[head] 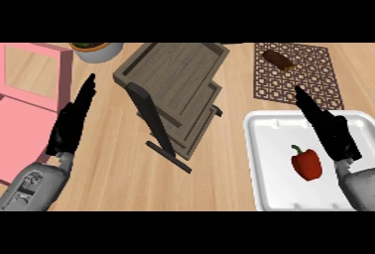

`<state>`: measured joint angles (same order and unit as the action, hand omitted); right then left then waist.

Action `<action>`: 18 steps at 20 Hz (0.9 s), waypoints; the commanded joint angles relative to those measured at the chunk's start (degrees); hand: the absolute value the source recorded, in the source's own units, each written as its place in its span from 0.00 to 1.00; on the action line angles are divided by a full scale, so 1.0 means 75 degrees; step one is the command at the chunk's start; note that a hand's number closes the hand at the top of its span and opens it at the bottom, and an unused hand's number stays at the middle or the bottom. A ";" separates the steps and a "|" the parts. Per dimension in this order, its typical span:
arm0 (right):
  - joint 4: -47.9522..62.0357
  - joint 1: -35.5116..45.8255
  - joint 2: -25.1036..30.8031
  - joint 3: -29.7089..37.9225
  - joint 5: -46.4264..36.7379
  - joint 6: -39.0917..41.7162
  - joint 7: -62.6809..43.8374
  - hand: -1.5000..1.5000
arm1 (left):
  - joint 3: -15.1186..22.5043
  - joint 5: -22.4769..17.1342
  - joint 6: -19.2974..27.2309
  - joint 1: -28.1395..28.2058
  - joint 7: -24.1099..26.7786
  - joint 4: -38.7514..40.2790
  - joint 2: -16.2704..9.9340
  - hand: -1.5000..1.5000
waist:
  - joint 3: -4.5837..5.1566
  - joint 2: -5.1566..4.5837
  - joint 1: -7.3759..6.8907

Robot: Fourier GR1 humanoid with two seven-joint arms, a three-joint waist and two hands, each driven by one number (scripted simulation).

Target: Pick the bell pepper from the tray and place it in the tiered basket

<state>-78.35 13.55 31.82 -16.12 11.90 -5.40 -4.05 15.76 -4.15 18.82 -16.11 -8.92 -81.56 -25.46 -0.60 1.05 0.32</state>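
Red and glossy, the bell pepper (307, 162) lies on its side in the white tray (265, 163) at the right of the wooden tabletop (110, 173), green stem pointing up and left. Over the tray's right part the right hand (331, 131) is held edge-on, fingers straight and together, holding nothing, just beside the pepper but apart from it. Near the middle stands the dark wooden tiered basket (176, 74) on its black frame. Out on the left, the left hand (71, 124) is likewise flat and straight-fingered, empty, next to a pink open box. Behind the tray lies a brown patterned mat (296, 79) with a small dark object (278, 59) on it, and a grey pot (95, 51) sits at the far edge.
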 commanded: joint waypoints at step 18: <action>-0.3696 -0.3682 0.0041 0.4357 0.1057 -0.2573 0.0707 0.00 | 0.0113 -0.0448 0.0454 0.3193 0.1652 0.0265 0.1516 0.50 | 0.0096 -0.0079 0.0172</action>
<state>-95.18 -5.49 31.60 16.87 19.91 -25.58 5.77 14.57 -8.42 22.13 2.72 1.31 -80.21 -15.73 -0.13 0.75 2.27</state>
